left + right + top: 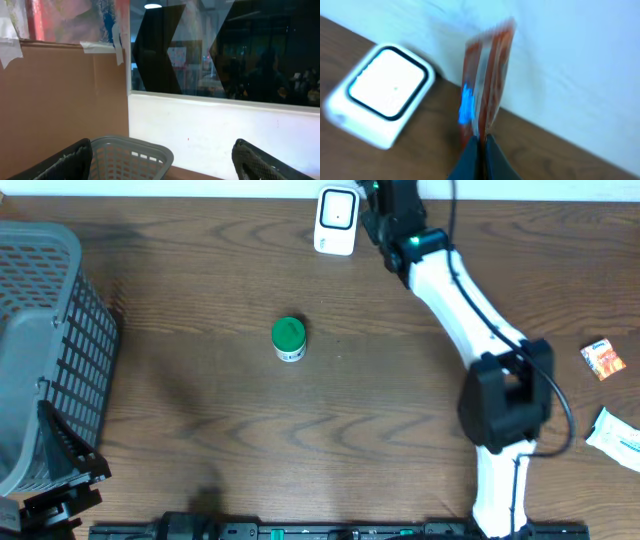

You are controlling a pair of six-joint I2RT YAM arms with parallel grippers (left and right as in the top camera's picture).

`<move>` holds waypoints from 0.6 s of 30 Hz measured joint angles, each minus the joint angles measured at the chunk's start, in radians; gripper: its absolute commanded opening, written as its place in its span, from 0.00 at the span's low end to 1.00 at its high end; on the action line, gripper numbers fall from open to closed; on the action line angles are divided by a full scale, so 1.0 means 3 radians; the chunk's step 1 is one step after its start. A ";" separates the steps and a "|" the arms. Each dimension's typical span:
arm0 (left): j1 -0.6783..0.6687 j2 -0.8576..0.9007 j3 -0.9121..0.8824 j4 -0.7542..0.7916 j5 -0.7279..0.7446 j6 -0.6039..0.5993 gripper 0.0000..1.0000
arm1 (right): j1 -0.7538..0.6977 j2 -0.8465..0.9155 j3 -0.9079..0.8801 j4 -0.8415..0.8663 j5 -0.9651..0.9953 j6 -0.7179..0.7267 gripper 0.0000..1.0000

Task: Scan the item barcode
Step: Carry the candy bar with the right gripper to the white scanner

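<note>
A white scanner (336,220) with a black-framed window stands at the table's far edge; the right wrist view shows the scanner (382,95) at left. My right gripper (482,140) is shut on the lower edge of a thin orange-red packet (487,75), held upright just right of the scanner, with a blue glow on its left face. From overhead, my right gripper (380,205) reaches next to the scanner and the packet is hidden under the arm. My left gripper (161,147) stands open and holds nothing, at the front left corner (60,480).
A grey plastic basket (40,330) fills the left side, just ahead of the left fingers (75,160). A small jar with a green lid (288,338) stands mid-table. An orange packet (603,360) and a white packet (615,435) lie at the right edge.
</note>
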 measured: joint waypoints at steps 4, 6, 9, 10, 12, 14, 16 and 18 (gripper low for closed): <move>0.0000 0.0000 0.0000 -0.0003 0.0000 0.0000 0.89 | 0.0088 0.0397 0.0228 0.0145 0.0390 -0.0427 0.01; 0.0000 0.0000 0.0000 -0.0013 0.0000 0.0000 0.89 | 0.0148 0.0590 0.0257 0.0329 0.0637 -0.0743 0.01; 0.0000 0.0000 0.0000 -0.0060 0.0000 0.0000 0.89 | 0.0238 0.0848 0.0261 0.0604 0.0973 -0.1232 0.01; 0.0000 0.0000 0.0000 -0.0065 0.0000 0.0000 0.89 | 0.0273 0.0935 0.0263 0.0668 0.1091 -0.1404 0.01; 0.0000 0.0000 0.0000 -0.0067 0.0000 0.0000 0.89 | 0.0342 0.1064 0.0263 0.0748 0.1294 -0.1638 0.01; 0.0000 0.0000 0.0000 -0.0071 0.0000 0.0000 0.89 | 0.0394 0.1147 0.0263 0.0716 0.1433 -0.1723 0.01; 0.0000 0.0000 0.0000 -0.0076 0.0000 0.0000 0.89 | 0.0440 0.1162 0.0263 0.0701 0.1536 -0.1703 0.01; 0.0000 0.0000 0.0000 -0.0078 0.0000 0.0000 0.89 | 0.0474 0.1153 0.0267 0.0701 0.1651 -0.1626 0.01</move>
